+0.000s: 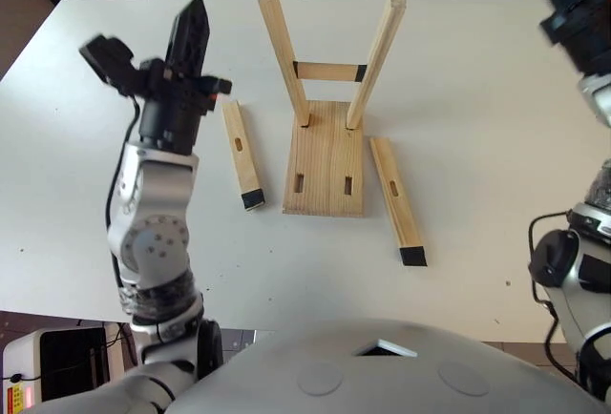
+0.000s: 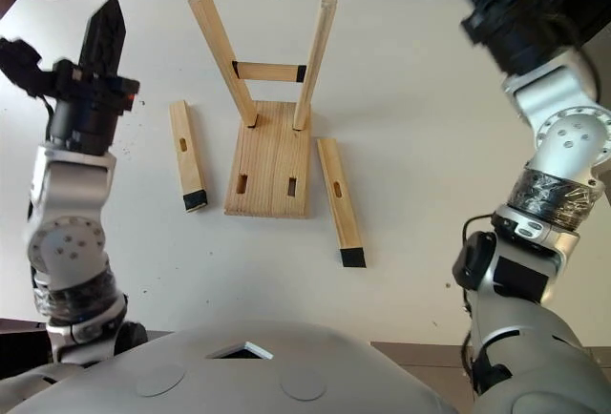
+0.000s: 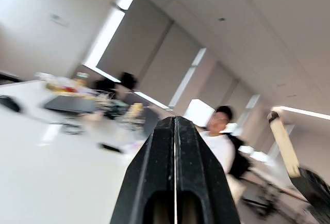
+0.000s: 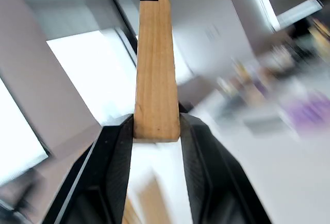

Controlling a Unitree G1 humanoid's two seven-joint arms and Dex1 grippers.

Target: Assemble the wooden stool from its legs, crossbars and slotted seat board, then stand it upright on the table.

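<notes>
Wooden seat board (image 1: 325,161) lies flat mid-table in the left eye view. Two upright legs (image 1: 284,56) stand in its far slots, joined by a crossbar (image 1: 329,72). The left loose leg (image 1: 241,154) and right loose leg (image 1: 397,200) flank it. The left gripper (image 1: 191,25) is raised over the table's left. Left wrist view: its fingers are pressed together, empty. Right wrist view: the right gripper (image 4: 156,127) clamps a black-tipped wooden bar (image 4: 154,64).

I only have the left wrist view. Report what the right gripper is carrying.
Observer: The right gripper is shut on a short pale wooden bar with a black tip.
Operator: Give me the stool's state.
Observer: The pale slotted seat board lies flat on the white table. Two long wooden legs stand in its far slots, joined by a crossbar.
Operator: List the loose parts.
Observer: Two loose black-tipped wooden legs lie flat on the table, one on each side of the board.
</notes>
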